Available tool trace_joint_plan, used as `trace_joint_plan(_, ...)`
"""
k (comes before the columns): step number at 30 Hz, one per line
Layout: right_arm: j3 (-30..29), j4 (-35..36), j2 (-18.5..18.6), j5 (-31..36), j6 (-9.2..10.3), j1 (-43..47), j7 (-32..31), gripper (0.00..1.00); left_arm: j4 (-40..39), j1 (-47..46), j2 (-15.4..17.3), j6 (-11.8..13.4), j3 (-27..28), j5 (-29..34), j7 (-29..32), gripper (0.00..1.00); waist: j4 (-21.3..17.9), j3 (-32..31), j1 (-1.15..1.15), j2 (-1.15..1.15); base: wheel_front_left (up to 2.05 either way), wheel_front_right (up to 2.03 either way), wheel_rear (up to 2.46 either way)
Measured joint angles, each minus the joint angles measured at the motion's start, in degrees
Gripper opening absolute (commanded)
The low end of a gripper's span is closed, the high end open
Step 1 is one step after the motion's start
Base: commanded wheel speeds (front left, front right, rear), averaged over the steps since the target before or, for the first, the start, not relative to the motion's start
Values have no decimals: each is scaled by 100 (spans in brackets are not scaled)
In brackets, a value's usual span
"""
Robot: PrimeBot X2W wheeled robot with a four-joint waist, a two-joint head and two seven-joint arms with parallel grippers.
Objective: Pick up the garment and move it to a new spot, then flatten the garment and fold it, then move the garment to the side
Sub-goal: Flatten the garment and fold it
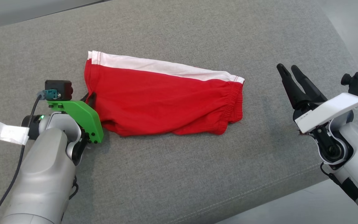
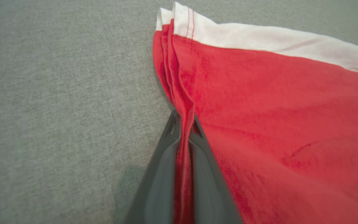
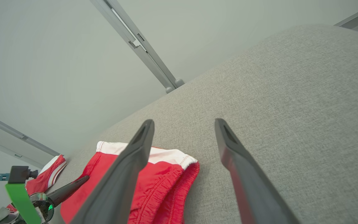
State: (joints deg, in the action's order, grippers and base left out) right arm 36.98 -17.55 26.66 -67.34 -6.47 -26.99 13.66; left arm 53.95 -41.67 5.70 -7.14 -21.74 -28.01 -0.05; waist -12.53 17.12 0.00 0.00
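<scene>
The garment (image 1: 163, 99) is a pair of red shorts with a white band along its far edge, lying folded on the grey cushion (image 1: 179, 174). My left gripper (image 1: 90, 97) is at the garment's left edge. In the left wrist view its fingers (image 2: 163, 168) are shut on a pinched fold of the red cloth (image 2: 275, 109). My right gripper (image 1: 287, 67) hangs open to the right of the garment, apart from it, with nothing between its fingers (image 3: 184, 122). The garment's elastic waist end (image 3: 154, 183) faces that gripper.
The cushion's front edge (image 1: 259, 199) runs diagonally at the lower right, with pale floor (image 1: 291, 211) beyond it. A white strip (image 1: 2, 130) hangs by my left forearm. A wall with metal rails (image 3: 135, 40) stands behind the cushion.
</scene>
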Motion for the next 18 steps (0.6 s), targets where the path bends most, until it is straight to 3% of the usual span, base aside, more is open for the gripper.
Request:
trace_joint_plan(9,-172,41,43,29,54,263,46,100,59,231,-181,0,231,-370,-346,0,151,-219,0,0,0,0,0)
trace_joint_plan(18,-185,-42,97,29,111,710,49,100,-104,924,-398,1,489,-723,-1149,0,434,-527,0,0,0,0,0)
